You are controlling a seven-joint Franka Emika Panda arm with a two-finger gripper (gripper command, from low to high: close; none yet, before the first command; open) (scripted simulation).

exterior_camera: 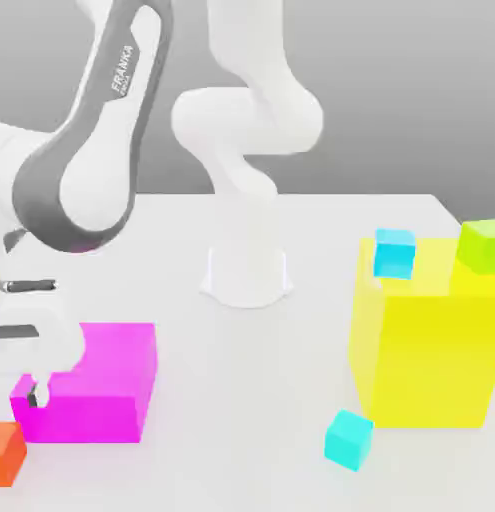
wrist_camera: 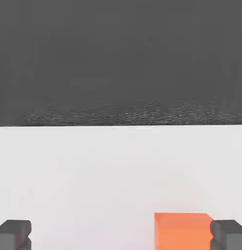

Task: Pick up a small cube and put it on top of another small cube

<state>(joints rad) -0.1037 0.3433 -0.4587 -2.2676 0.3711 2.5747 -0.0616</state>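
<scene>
The orange cube [exterior_camera: 6,452] rests on the tabletop [exterior_camera: 241,400] at the exterior view's lower left, just beside the front corner of the magenta block [exterior_camera: 96,385]. It sits free of the block on open surface, which leaves its side faces accessible for a pinch grasp.

The gripper [wrist_camera: 120,234] is low over the tabletop, close to the cube. In the hand view its 2 fingertips [wrist_camera: 15,233] stand wide apart, and the cube [wrist_camera: 183,230] lies between them, well off centre, its edge just beside the far fingertip. Contact at that fingertip cannot be confirmed. The gripper holds nothing.

Judgement: this is the approach step before the grasp; the cube is not yet lifted. Because the cube is off centre, closing now would likely push it sideways before both fingertips bear on it; a small lateral correction would give a more even grip.

Candidate targets: 1 cyan cube [exterior_camera: 349,440] on the tabletop in front of the yellow block [exterior_camera: 426,345], and on top of that block, 1 cyan cube [exterior_camera: 395,252] and 1 lime-green cube [exterior_camera: 482,245].
</scene>
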